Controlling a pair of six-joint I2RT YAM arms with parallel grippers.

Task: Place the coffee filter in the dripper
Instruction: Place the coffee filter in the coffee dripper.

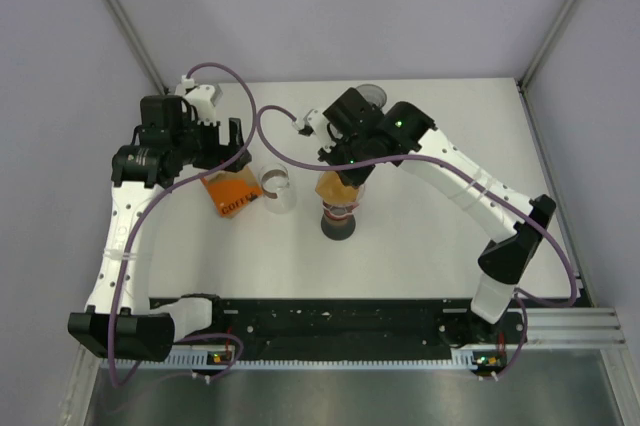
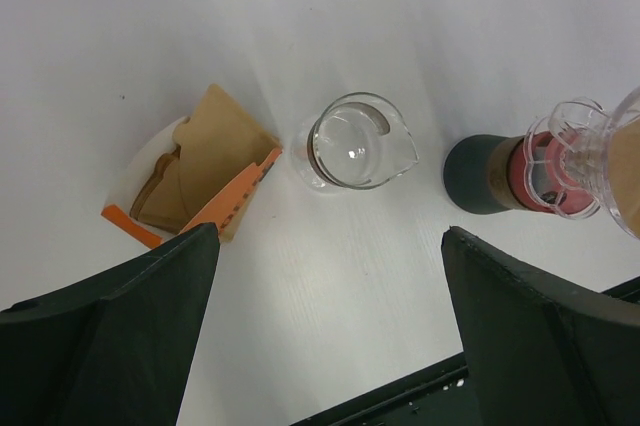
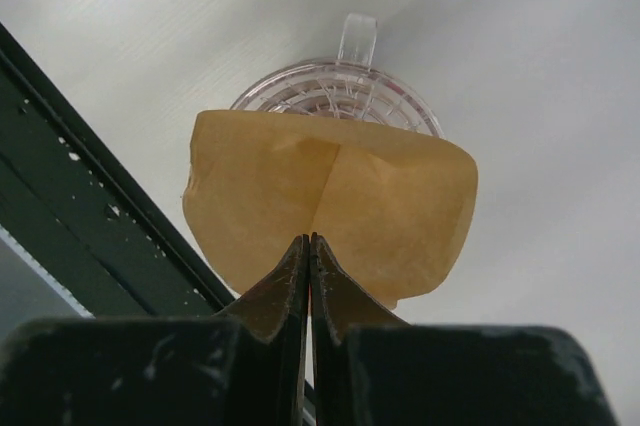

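Pale grey walls (image 1: 60,96) close in the scene, and a slanted metal post (image 1: 125,16) stands at the back left corner. The desk (image 1: 420,246) is plain white, with a black rail (image 1: 340,321) running along its near edge.

At the left, the left gripper (image 1: 225,151) hovers over the desk with its fingers (image 2: 120,326) spread wide apart and nothing between them. Just below it an orange packet (image 1: 232,192) of brown paper filters stands upright. Just to the right of the packet sits a small clear glass jug (image 1: 278,189), upright, its spout visible in the left wrist view.

Near the middle, the clear ribbed dripper (image 3: 300,98) sits on top of a dark stand (image 2: 480,176) with a reddish collar. The right gripper (image 3: 308,246) hangs directly above it. Its fingers are pressed tightly together on the near edge of the tan coffee filter (image 3: 330,196), at its seam. The filter hangs over the dripper's mouth, and I cannot tell whether its far end touches the rim.

On the right, another metal post (image 1: 565,16) runs up the back corner.
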